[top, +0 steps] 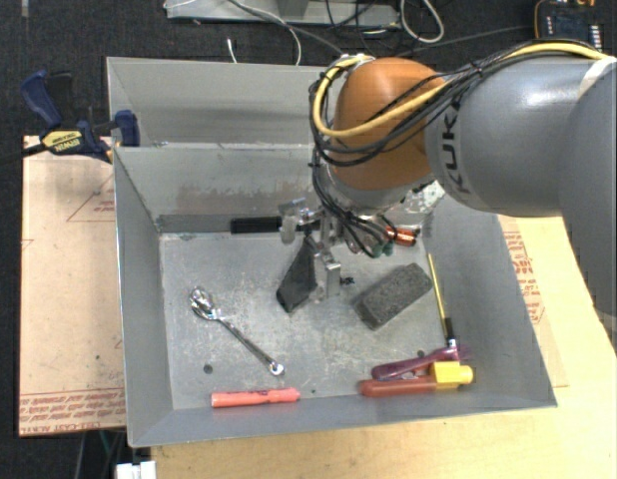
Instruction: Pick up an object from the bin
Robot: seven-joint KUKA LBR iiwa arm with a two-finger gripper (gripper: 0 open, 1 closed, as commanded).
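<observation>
My gripper (310,285) hangs under the arm's orange cover over the middle of the bin floor. Its jaws stand open: a dark finger (294,289) slants down to the left and a lighter one (329,272) sits to its right, with nothing between them. A grey foam block (393,294) lies just right of the fingers, apart from them. A black stick-shaped thing (256,226) rests against the back wall, up and left of the gripper. Left and below, a metal spoon (234,329) lies flat on the floor.
An orange-red pen (256,397) lies along the front wall. A purple, red and yellow tool (418,371) sits at the front right, with a thin yellow rod (438,297) running along the right wall. The arm covers the back right of the bin.
</observation>
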